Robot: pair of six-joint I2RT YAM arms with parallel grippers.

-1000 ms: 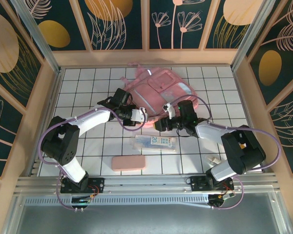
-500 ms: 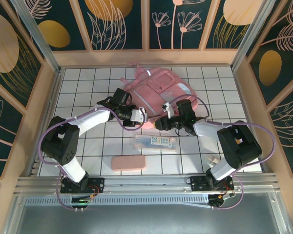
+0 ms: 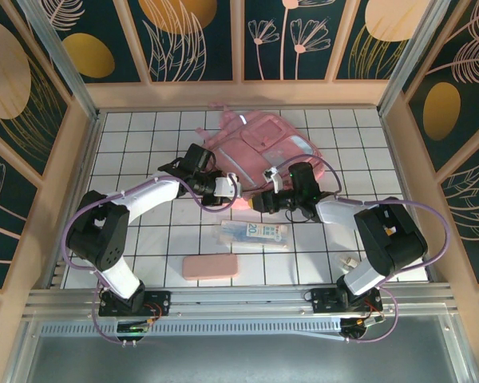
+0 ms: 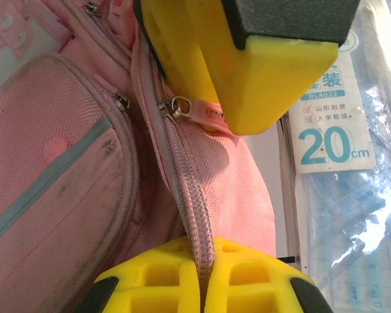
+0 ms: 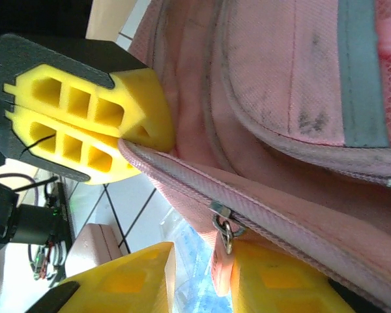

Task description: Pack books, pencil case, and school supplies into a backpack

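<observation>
Backpack (image 3: 265,148) lies at the worktop's (image 3: 144,136) far middle. Left tool (image 4: 202,277) is clamped together on its zipper seam (image 4: 182,189). Right tool (image 5: 203,264) brackets the zipper pull (image 5: 223,229); whether it pinches is unclear. Packet (image 4: 339,150) lies near the table's middle; pink case (image 3: 210,266) lies near the front.

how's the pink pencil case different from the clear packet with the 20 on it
The pencil case is opaque plain salmon pink with rounded corners; the packet is clear with blue-green print. The packet looks longer and slimmer than the pencil case. The packet lies nearer the backpack; the pencil case lies further from it, toward the near edge of the table. Both lie flat on the table, outside the backpack.
</observation>
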